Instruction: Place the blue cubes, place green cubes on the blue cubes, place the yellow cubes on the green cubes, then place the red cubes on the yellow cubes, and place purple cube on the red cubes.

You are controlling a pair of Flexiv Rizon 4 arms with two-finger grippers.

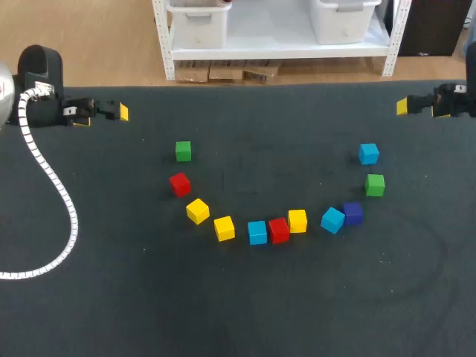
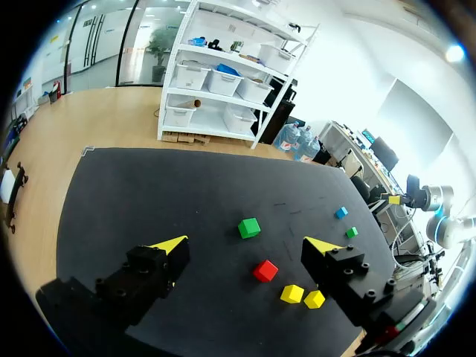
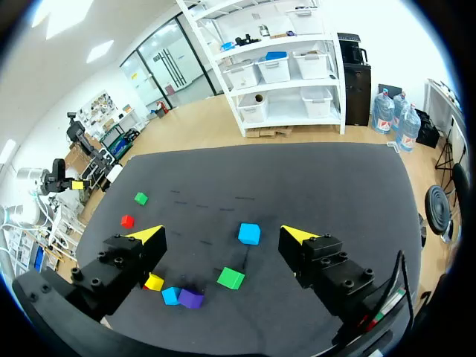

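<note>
Yellow-tipped jaws wide apart, both empty

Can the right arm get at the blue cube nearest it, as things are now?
Probably yes. The right gripper is open and empty, the blue cube lies just ahead of it with nothing on top, and the nearest green cube stands clear of it.

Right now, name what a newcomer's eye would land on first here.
An arc of coloured cubes on the dark table, running from a green cube at left round to a blue cube at right, with one purple cube among them. The left gripper and right gripper sit open and empty at the far corners.
</note>
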